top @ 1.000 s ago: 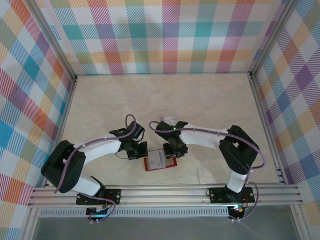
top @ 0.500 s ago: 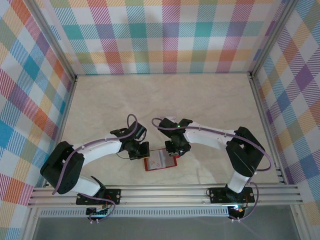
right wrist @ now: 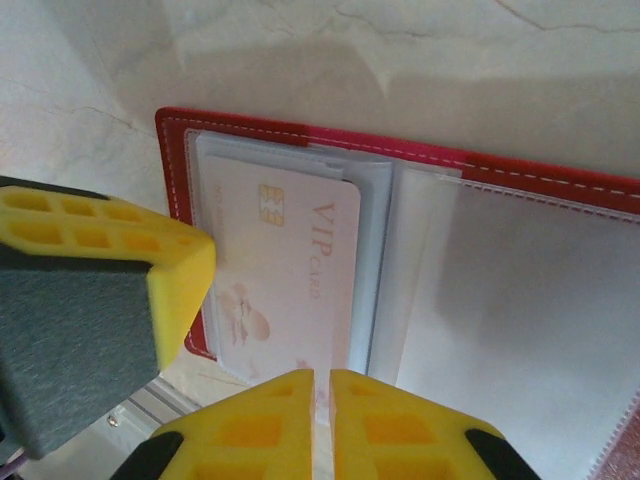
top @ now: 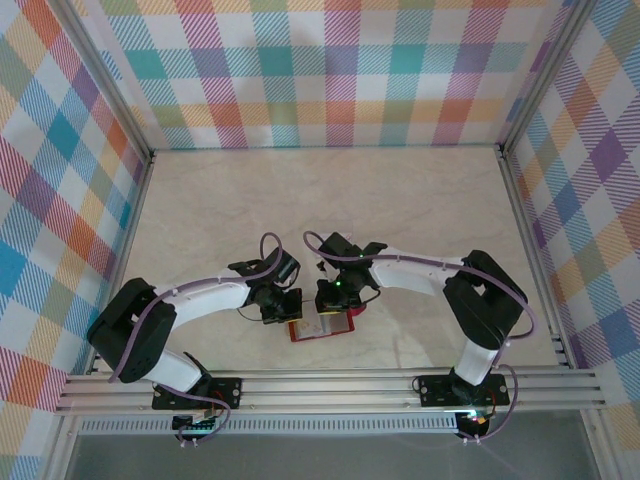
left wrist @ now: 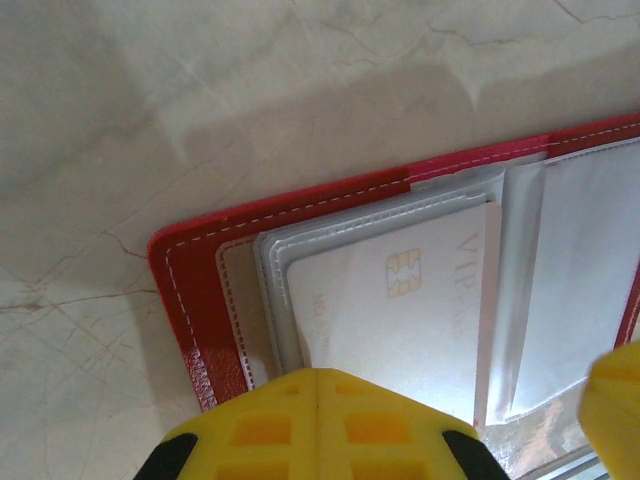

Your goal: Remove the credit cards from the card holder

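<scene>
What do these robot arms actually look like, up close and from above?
The left arm and right arm each have white curved links between chunky black joints, with a thin purple cable looping alongside. The fingers are bright yellow plastic with square recesses.

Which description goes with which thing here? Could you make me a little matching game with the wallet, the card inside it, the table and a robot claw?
Things:
1. card holder
2. credit card
3. table
4. right gripper

Descriptions:
a. yellow fingers
b. red with pale stitching
c. pale, marbled surface
d. gold chip and the letters VIP

Pairs: 1-b, 2-d, 3-c, 4-a
</scene>
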You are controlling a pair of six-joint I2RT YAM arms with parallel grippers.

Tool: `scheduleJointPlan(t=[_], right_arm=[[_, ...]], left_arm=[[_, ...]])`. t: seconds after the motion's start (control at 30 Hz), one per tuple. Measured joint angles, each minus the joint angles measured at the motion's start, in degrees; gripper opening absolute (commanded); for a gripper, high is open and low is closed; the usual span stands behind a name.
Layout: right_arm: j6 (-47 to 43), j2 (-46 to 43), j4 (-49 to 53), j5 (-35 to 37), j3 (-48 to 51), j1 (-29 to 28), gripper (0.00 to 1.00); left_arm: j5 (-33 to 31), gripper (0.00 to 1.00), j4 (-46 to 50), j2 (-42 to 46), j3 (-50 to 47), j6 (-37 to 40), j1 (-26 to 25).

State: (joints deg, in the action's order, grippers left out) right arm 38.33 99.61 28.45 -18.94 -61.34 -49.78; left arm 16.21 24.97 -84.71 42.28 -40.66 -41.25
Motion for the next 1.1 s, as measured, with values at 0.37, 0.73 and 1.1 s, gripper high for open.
scheduleJointPlan(t=[0.37,0.73,1.1], right_arm=[[0.6,1.9,-7.3,-5.7,3.9,1.9,0.16],[1.3,3.7,-9.6,-8.2,5.2,2.5,0.14],[1.5,4.2,-10.4,-9.1,5.2,2.6,0.18]], left_arm=[[-0.6,0.03,0.4,-0.7,0.7,0.9,-0.2],[-0.8,0.03,0.4,-0.7,0.7,1.1,-0.3],[-0.7,0.03,0.4,-0.7,0.7,1.1,-0.3]])
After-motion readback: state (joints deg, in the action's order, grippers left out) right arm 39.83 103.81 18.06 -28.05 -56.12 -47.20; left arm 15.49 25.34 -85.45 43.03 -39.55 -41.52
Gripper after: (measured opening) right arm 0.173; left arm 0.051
